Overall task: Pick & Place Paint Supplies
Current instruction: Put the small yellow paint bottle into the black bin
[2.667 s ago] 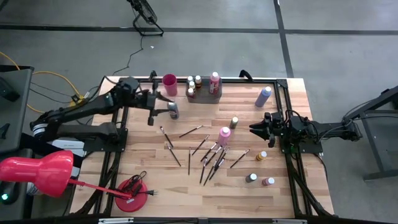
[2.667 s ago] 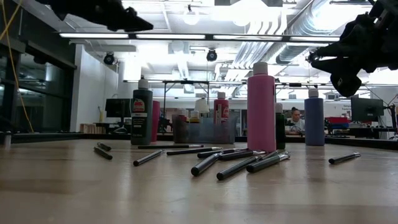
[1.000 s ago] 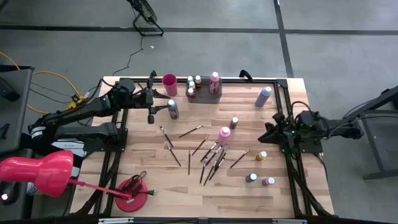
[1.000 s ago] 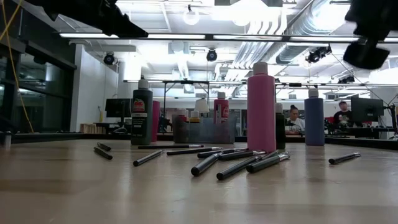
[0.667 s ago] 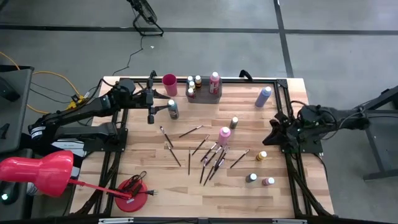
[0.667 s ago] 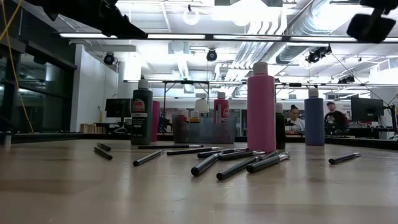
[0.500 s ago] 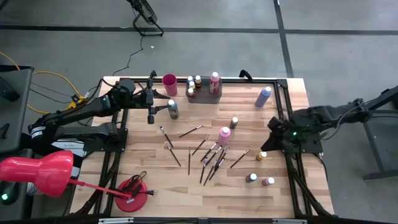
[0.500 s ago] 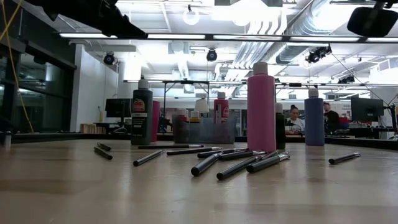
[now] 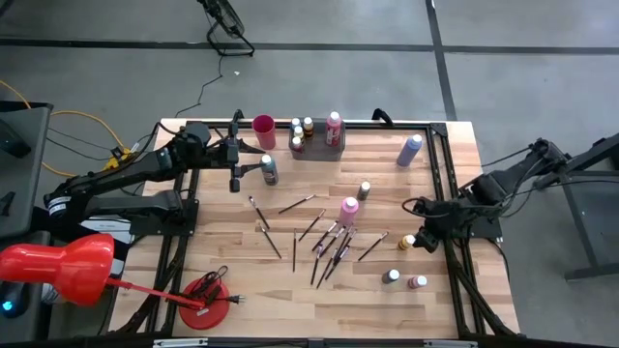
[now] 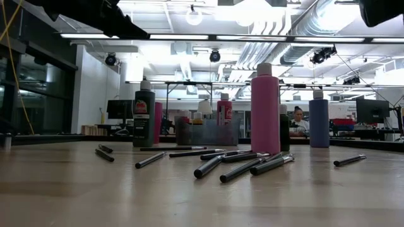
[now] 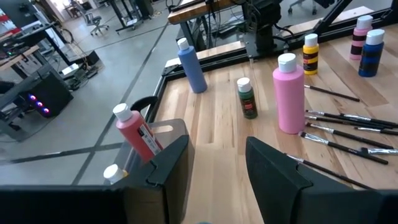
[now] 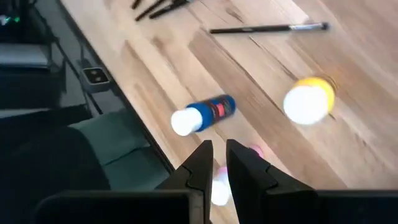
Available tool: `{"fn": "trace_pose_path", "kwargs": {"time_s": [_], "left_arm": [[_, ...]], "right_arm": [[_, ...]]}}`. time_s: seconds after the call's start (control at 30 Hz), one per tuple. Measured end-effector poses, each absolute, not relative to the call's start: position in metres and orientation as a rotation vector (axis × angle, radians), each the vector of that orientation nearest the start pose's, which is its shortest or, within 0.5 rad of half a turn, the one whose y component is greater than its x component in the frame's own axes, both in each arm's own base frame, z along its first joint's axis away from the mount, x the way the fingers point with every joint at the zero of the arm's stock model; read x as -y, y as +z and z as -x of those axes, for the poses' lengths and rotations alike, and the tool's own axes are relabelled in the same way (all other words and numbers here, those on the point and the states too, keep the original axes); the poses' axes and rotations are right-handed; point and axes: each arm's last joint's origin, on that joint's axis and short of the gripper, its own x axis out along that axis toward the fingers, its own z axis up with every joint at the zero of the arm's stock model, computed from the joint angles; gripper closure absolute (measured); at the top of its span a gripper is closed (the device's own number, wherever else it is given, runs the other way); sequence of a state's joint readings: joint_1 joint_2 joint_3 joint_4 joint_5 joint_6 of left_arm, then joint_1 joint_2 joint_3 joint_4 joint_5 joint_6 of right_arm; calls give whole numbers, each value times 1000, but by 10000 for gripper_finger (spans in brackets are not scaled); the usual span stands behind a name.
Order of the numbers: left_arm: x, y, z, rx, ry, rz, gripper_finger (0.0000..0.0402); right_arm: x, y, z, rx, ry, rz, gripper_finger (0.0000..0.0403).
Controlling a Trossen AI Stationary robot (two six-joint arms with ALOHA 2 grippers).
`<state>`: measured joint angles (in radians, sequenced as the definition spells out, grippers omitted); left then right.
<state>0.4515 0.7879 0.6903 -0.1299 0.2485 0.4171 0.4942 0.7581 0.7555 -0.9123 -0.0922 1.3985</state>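
Paint bottles and dark-handled brushes (image 9: 324, 242) lie scattered on the wooden table. A tall pink bottle (image 9: 348, 210) stands at mid-table. A white-capped yellow bottle (image 12: 309, 99), a blue bottle (image 12: 202, 114) and a small pink one (image 9: 417, 282) stand near the right edge. My right gripper (image 9: 422, 230) hangs tipped down above them, shut, holding nothing. My left gripper (image 9: 250, 162) hovers open at the far left beside a dark bottle (image 9: 269, 171), its fingers (image 11: 168, 168) empty.
A grey tray (image 9: 317, 142) with several bottles and a pink cup (image 9: 263, 131) stand at the far edge. A lavender bottle (image 9: 410, 149) stands at the far right and a green one (image 9: 364, 189) at mid-table. A red stand (image 9: 208, 302) sits at the near left corner. A person sits in the room behind.
My right gripper has swung from pointing level toward the table's left to tipping steeply down, rolling as it went. It has moved toward the near edge, over the white-capped yellow bottle. The bottles and brushes have not moved.
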Motion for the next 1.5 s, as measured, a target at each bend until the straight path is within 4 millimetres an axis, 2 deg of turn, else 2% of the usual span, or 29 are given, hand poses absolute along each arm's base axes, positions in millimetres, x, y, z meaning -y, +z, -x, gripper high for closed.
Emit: {"fn": "trace_pose_path", "kwargs": {"time_s": [0.3,0.6,0.73,1.0,1.13,1.3,1.5], "left_arm": [[-71,305,-162,-252,154,-336,249],[-71,305,-162,-252,153,-336,249],[-71,305,-162,-252,153,-336,249],[-71,305,-162,-252,153,-336,249],[-71,305,-162,-252,153,-336,249],[-71,305,-162,-251,153,-336,249],[-71,305,-162,-251,153,-336,249]], "right_arm": [[-63,260,-124,-1159,-269,-1092,365],[-55,251,-115,-1206,-496,-1044,361],[-55,249,-116,-1192,-527,-1019,334],[-60,239,-127,-1237,-580,-960,218],[-64,234,-136,-1262,-584,-930,179],[-67,226,-144,-1292,-604,-902,171],[-72,218,-153,-1319,-613,-872,188]]}}
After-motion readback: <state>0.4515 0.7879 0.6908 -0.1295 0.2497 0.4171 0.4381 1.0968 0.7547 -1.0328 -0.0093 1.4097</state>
